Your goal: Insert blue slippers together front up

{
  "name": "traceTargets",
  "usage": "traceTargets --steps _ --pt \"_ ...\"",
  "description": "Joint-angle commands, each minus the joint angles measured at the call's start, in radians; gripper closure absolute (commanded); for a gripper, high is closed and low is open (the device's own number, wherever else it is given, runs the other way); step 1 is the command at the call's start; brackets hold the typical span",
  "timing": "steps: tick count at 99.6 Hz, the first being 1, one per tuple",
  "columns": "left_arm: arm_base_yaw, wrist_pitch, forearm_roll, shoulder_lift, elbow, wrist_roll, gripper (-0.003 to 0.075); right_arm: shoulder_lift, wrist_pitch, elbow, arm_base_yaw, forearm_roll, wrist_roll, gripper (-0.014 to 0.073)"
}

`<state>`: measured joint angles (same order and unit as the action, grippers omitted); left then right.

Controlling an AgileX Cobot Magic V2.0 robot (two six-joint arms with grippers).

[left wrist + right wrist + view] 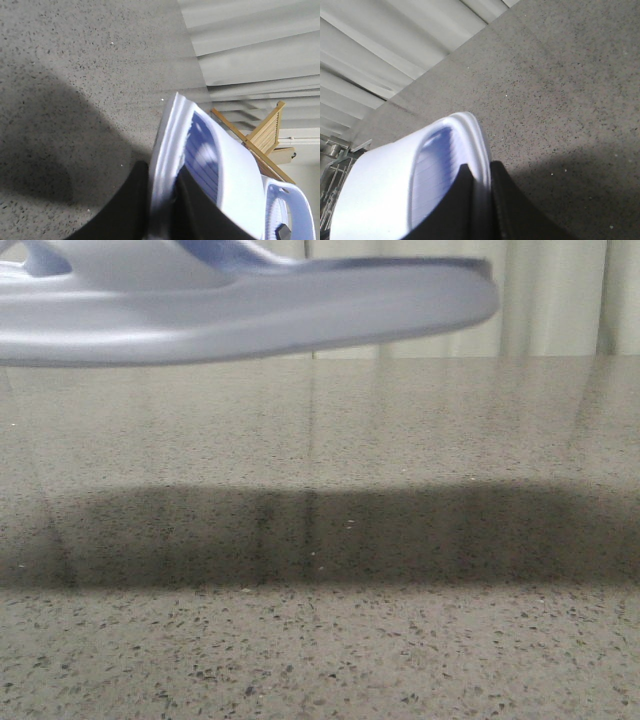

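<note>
Each arm holds one of the blue slippers in the air above the speckled stone table (320, 640). In the left wrist view, the left slipper (210, 165) stands on edge with its sole rim pinched between the dark fingers (125, 205) of the left gripper (162, 210), its long axis running away from the fingers, ribbed footbed and strap showing. Beyond its strap, part of another pale strap (295, 210) appears, probably the second slipper close by. In the right wrist view, the right slipper (405, 190) is gripped the same way, its rim clamped between the fingers (515, 210) of the right gripper (482, 205), its length likewise leading away from them. The front view shows one slipper (250, 310) lying lengthwise above the table, casting a wide shadow; which one it is I cannot tell. For nesting, the two soles probably need aligning along that shared axis. Behind the table hang pale curtains (560, 300); a wooden rack (265, 135) stands by them.
</note>
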<state>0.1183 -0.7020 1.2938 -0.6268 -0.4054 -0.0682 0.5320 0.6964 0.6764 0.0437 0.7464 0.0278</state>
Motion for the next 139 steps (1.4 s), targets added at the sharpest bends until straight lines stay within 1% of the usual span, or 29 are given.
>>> traceTargets --steps 1,10,46,62,87,116,139 --pt "0.007 -0.043 0.119 0.002 -0.033 -0.030 0.0704 0.004 -0.034 0.035 0.001 0.043 -0.040 0.0701" --pt "0.007 -0.058 0.147 0.002 -0.033 -0.043 0.0704 0.004 -0.034 0.035 0.001 0.043 -0.054 0.0701" --pt "0.007 -0.069 0.147 0.002 -0.033 -0.065 0.0704 0.004 -0.049 0.035 0.001 0.041 -0.060 0.0701" --pt "0.007 -0.069 0.147 0.002 -0.033 -0.066 0.0704 0.004 -0.051 0.035 0.001 -0.012 -0.060 0.0701" --pt "0.007 -0.057 0.136 0.002 -0.033 -0.067 0.0704 0.004 -0.055 0.035 0.001 -0.046 -0.060 0.0700" --pt "0.007 -0.047 0.128 0.002 -0.033 -0.068 0.0704 0.004 -0.061 0.035 0.001 -0.046 -0.060 0.0700" --pt "0.007 -0.081 0.203 0.002 -0.033 -0.068 0.0704 0.004 -0.066 0.035 0.001 -0.005 -0.060 0.0701"
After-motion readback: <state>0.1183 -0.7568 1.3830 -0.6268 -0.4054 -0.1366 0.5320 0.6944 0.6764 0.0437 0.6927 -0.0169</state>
